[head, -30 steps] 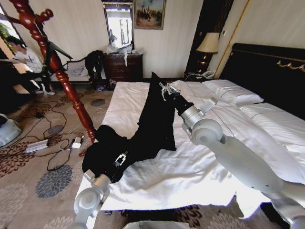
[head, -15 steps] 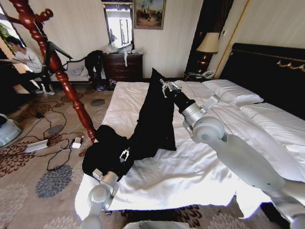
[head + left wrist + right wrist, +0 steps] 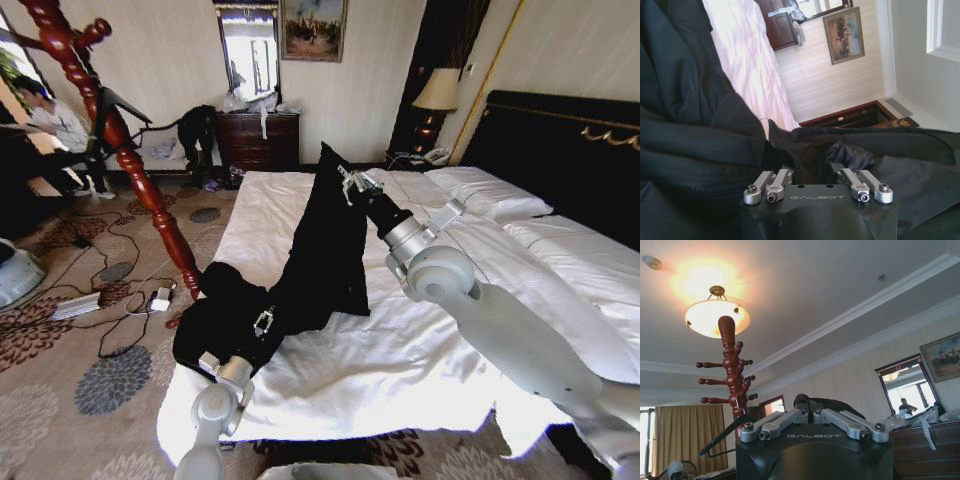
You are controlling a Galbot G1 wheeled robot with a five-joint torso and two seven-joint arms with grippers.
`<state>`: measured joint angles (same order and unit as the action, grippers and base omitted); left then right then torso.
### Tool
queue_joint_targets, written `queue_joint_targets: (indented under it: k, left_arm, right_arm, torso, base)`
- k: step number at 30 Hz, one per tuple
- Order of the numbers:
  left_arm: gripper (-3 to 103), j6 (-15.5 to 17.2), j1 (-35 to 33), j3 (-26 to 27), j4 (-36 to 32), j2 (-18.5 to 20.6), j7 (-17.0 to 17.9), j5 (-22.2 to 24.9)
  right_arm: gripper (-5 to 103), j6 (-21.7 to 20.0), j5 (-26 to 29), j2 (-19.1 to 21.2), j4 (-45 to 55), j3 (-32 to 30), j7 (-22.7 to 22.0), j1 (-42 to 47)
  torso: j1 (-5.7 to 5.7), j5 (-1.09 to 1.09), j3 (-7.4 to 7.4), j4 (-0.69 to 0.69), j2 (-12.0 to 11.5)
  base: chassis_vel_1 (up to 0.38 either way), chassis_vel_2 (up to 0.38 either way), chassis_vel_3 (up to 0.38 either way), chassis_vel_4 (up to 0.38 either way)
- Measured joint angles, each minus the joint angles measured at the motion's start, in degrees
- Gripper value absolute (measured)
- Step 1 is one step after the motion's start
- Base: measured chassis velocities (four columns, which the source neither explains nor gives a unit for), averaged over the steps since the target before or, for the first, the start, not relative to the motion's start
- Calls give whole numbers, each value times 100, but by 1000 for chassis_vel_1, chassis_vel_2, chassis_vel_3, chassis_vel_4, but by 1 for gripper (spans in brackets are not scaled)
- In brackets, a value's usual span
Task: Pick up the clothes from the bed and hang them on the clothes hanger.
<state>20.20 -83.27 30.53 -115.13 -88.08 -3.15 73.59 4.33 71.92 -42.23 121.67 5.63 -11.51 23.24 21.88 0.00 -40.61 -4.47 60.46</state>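
On bed, near edge, left gripper: pressed into lower bulk of the clothes; in left wrist view linkages drawn in, fingertips buried in black folds, closing on cloth.
At far end of garment, right gripper: raised above the bed, pinching upper end of the clothes into a lifted peak; in right wrist view linkages folded inward, dark fabric bunched between them.
Clothes, position: long black strip running diagonally across white sheet, from raised peak near far side down to a wide heap at near left corner; heap overhangs mattress edge toward floor.
Clothes, edges: right-hand hem lies flat on sheet beside right forearm; zip line and seam visible close to left gripper.
Bed, free area: broad bare white sheet to right of garment and along near edge; pillows and black headboard at far right.
Clothes hanger: reddish-brown turned pole, left of bed, leaning across upper-left of head view; base close to bed corner, just beside garment heap; pegged top seen against ceiling.
Floor left of bed: patterned carpet with cables and a white power strip around stand base.
Beyond bed: dark dresser against far wall.
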Motion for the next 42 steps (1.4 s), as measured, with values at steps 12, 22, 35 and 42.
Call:
queue_joint_targets:
  k: [12, 22, 35, 42]
  left_arm:
    - [1, -16, -165, 253, -326, 233, -65, -69]
    - [1, -243, -21, 1025, -1068, 1745, 52, 467]
    - [1, -681, 2256, 1647, -949, 5456, 872, 2287]
    - [1, -715, 3223, 1453, -417, 6044, 847, 2651]
  right_arm:
    - [0, 5, 58, 16, -23, -118, -95, 33]
    - [0, -190, 37, 111, -303, -268, -525, 258]
    - [0, -885, 771, -252, -1120, -274, -1836, -722]
    - [0, -814, 996, -329, -1197, -367, -1630, -1330]
  torso:
    - [0, -1, 0, 0, 0]
    - [0, -2, 0, 0, 0]
    - [1, -2, -2, 2, 0]
    - [1, -3, -1, -1, 0]
  base:
    - [0, 0, 0, 0]
    - [0, 0, 0, 0]
    - [0, 0, 0, 0]
    - [0, 0, 0, 0]
